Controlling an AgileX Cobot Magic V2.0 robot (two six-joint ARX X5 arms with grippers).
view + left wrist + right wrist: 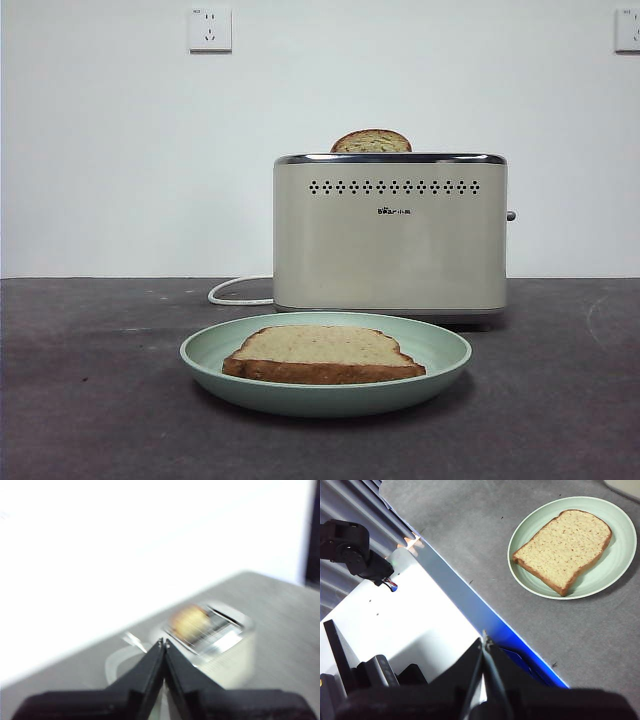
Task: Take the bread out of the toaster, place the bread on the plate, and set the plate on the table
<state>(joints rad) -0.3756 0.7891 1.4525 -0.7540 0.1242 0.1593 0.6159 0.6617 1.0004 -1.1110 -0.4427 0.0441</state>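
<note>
White wall with two sockets backs the dark grey table. From the left, a white cord curls to the cream toaster, which stands broadside, its long axis running left to right. One slice of bread sticks up from a slot, rounded top upward. In front of the toaster, touching nothing else, the green plate sits flat on the table with a second slice lying flat in it, long axis front to back.

The left gripper hangs above and in front of the toaster, jaws pressed together, empty; that view is blurred. The right gripper, jaws also together and empty, hovers over the table's edge, with the plate well ahead of its tips and the slice's rounded top pointing away from it.
</note>
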